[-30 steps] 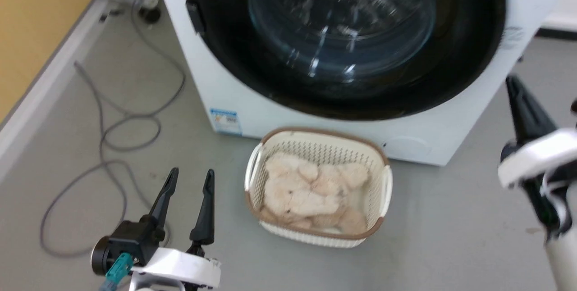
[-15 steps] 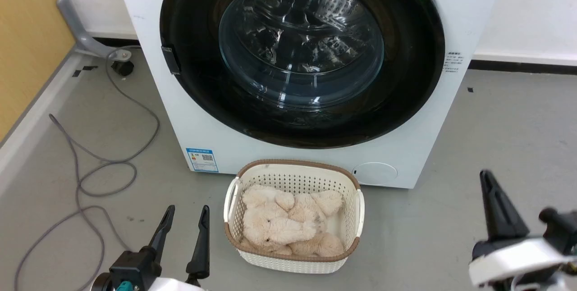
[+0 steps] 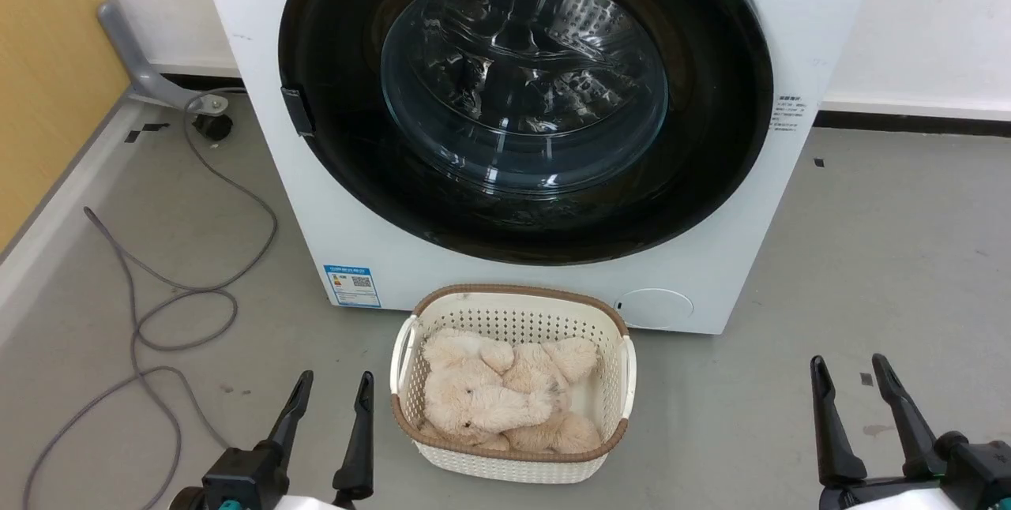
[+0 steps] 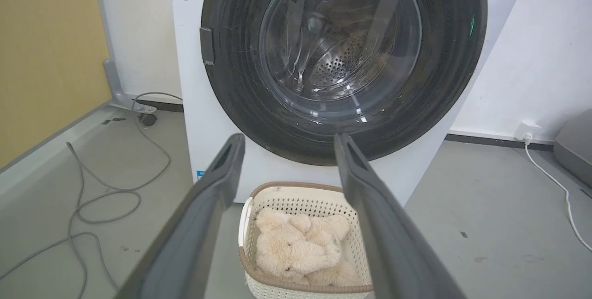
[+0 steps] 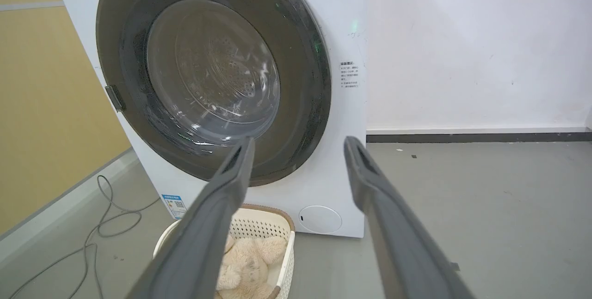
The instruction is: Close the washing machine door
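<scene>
The washing machine (image 3: 355, 218) is a big white box standing ahead of me. Its round black-rimmed washing machine door (image 3: 525, 91) lies flush against the front, with the steel drum showing through the clear glass bowl. The same door (image 4: 342, 53) faces the left wrist view and the door (image 5: 212, 72) sits at an angle in the right wrist view. My left gripper (image 3: 332, 384) hovers open over the floor at the lower left, well short of the machine. At the lower right my right gripper (image 3: 847, 368) is open too, with nothing between its fingers.
A cream perforated basket (image 3: 608, 415) holding a beige plush toy (image 3: 490, 399) stands on the floor right in front of the machine, between my grippers. A grey cable (image 3: 158, 313) loops over the floor at the left, beside a yellow wall (image 3: 47, 60).
The head camera has pulled back and tilted up. My right gripper has come down from the right of the door to the lower right and opened. The left gripper stays open.
</scene>
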Motion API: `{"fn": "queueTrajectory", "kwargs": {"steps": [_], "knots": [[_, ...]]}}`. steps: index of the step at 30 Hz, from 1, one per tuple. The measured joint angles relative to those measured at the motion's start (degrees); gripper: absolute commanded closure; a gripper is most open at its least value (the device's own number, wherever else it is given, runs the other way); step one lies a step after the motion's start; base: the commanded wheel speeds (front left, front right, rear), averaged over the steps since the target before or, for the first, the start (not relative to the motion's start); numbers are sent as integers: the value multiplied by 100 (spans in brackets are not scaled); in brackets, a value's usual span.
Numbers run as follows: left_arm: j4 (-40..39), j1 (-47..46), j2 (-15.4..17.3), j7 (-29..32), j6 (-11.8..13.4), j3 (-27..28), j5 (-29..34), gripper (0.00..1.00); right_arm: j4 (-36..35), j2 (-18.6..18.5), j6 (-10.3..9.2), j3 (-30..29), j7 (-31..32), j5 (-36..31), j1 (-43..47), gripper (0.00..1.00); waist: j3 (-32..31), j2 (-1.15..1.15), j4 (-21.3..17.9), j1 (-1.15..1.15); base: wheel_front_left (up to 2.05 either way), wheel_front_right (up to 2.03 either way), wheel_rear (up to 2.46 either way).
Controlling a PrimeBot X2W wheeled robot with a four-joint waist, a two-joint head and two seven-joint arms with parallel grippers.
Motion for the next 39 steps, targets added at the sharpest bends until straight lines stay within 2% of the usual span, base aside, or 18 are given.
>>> {"fn": "queueTrajectory", "kwargs": {"steps": [21,22,39], "knots": [[-110,8,-1,0,44,-91,32,0,9,49,0,35,-65,-68,5,0,-9,0,40,0,0,0,0],[-123,5,0,2,43,-87,24,100,9,49,0,38,-65,-71,3,100,-8,0,41,0,0,0,0],[-149,4,0,149,64,-69,66,100,8,49,0,58,70,-159,-3,100,-2,0,-1,1,0,0,0]]}}
